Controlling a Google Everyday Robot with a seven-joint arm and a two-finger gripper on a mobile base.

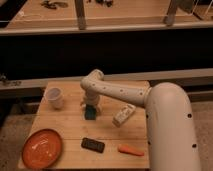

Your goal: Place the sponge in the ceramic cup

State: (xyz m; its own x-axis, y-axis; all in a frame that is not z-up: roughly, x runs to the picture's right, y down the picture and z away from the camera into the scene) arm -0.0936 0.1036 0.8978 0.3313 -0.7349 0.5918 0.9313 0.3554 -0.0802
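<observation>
Green sponge on wooden table, gripper right over it (grip unclear), ceramic cup apart.

One cup, claw at one sponge

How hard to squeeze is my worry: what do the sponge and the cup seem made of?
The sponge: dark green, matte block, probably soft foam, though no pores show. The ceramic cup: plain white, smooth, likely glazed ceramic, possibly plastic. The gripper is down at the top of the sponge.
</observation>
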